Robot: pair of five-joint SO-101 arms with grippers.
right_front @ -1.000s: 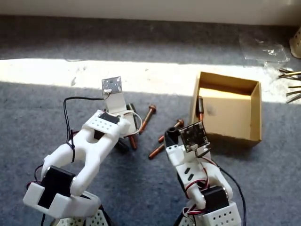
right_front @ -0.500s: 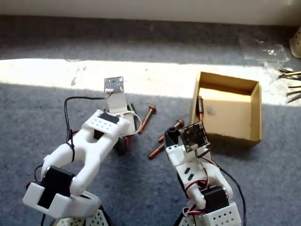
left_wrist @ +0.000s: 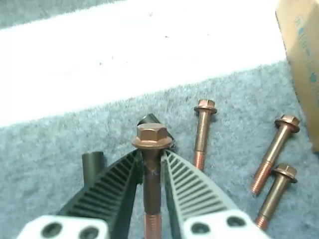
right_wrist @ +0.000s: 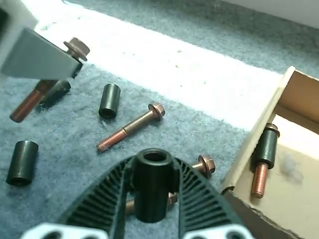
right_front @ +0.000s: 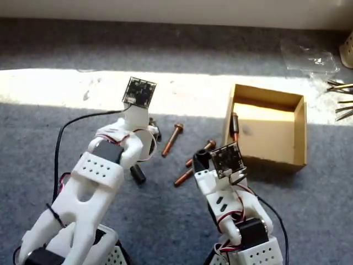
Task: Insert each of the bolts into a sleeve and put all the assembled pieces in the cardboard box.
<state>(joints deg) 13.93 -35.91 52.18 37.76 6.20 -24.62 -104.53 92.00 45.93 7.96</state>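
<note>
**Both Grippers Are Gripping Parts**

We are clamping a bolt (left_wrist: 152,137) by its shank in our left gripper (left_wrist: 151,158), with the head sticking out past the fingertips over the grey carpet (right_front: 309,210). Our right gripper (right_wrist: 152,169) is pinching a black sleeve (right_wrist: 151,191) near the cardboard box (right_front: 268,93). One assembled piece (right_wrist: 263,158) is lying inside the box along the wall nearest the loose bolts (right_front: 171,139). Loose sleeves (right_wrist: 109,100) are lying nearby.
</note>
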